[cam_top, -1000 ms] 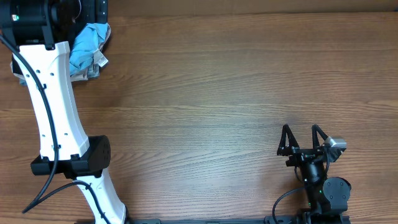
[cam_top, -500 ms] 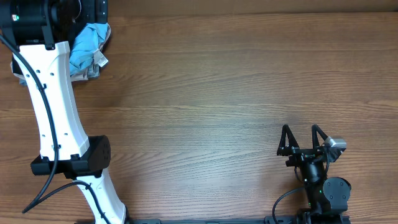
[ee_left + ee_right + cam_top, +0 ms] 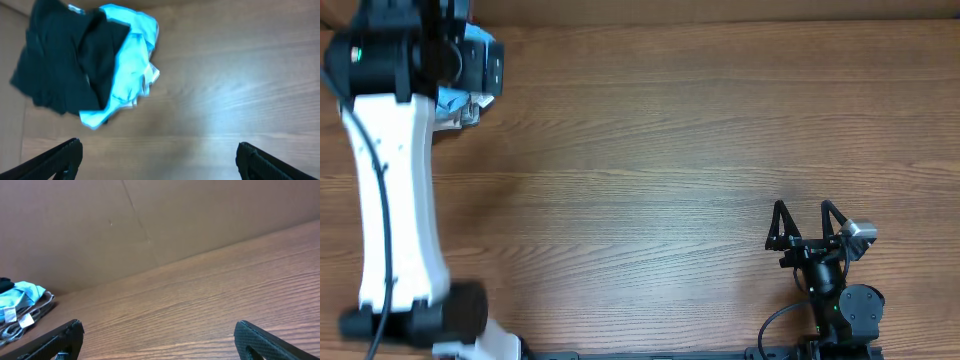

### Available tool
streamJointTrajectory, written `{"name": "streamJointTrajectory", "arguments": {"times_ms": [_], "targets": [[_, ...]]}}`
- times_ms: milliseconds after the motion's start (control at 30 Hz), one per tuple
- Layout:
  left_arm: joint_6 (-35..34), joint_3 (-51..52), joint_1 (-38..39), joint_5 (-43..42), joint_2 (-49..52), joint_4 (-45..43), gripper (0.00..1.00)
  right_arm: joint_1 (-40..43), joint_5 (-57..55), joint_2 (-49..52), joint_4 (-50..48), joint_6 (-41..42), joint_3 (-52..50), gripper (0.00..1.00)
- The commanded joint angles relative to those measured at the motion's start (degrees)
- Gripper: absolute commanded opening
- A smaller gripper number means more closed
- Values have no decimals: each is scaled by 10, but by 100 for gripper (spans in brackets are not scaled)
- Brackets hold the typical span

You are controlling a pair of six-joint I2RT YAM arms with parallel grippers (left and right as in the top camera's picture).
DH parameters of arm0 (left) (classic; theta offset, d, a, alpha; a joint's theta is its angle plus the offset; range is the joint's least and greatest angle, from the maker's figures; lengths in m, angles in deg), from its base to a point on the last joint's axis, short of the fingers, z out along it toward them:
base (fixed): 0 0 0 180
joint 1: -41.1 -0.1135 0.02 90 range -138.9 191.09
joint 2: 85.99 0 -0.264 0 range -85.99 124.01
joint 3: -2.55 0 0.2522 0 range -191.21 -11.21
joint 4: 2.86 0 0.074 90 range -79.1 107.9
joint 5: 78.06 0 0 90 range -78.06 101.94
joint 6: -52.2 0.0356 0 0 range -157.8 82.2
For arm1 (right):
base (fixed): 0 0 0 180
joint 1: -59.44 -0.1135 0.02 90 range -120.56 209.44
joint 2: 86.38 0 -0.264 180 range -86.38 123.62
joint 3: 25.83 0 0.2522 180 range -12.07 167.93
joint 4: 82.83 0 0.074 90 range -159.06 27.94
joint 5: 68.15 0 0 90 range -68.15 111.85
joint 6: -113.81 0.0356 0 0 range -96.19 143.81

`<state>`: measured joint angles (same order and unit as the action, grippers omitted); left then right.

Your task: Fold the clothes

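Observation:
The black polo shirt (image 3: 60, 65) lies crumpled in a pile at the table's far left corner, partly over a light-blue T-shirt (image 3: 132, 60). In the overhead view my left arm hides the pile except a scrap of the light-blue shirt (image 3: 455, 100). My left gripper (image 3: 160, 157) is open and empty, above bare wood just near of the pile; in the overhead view it shows at the far end of the arm. My right gripper (image 3: 807, 222) is open and empty near the table's front right; it also shows in the right wrist view (image 3: 160, 337).
The light-blue T-shirt also shows at the far left in the right wrist view (image 3: 20, 297). A brown cardboard wall (image 3: 150, 220) runs along the table's far edge. My white left arm (image 3: 390, 190) spans the left side of the wood table (image 3: 660, 130).
My left arm has drawn back toward the front and now covers most of the pile in the overhead view; its elbow has shifted toward the front left. The right arm has not moved.

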<state>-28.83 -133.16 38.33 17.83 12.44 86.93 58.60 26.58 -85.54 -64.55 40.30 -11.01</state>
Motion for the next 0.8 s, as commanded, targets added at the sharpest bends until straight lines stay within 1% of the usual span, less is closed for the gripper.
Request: {"name": "streamJointTrajectory", "arguments": {"times_ms": [0,67,200,267,400,500,567,633,767], "targets": [[2,110,-2,-42,-117,-43,100,-3,5,-7,-3,2,-6,100],[2,205,-2,-83,-179,-110,100,-3,5,-7,-3,2,-6,100],[-2,431,-2,-161,-322,-304,100,-3,5,-7,-3,2,-6,100],[-13,544,-2,-179,-394,-399,100,-3,5,-7,-3,2,-6,100],[-59,775,-2,-180,-564,-574,100,-3,5,-7,-3,2,-6,100],[-65,900,-2,-180,-679,-638,100,-3,5,-7,-3,2,-6,100],[-65,961,-2,-179,-742,-663,100,-3,5,-7,-3,2,-6,100],[-64,1012,-3,-175,-801,-682,100,-3,5,-7,-3,2,-6,100],[-65,1076,-3,-168,-887,-694,100,-3,5,-7,-3,2,-6,100]]}}
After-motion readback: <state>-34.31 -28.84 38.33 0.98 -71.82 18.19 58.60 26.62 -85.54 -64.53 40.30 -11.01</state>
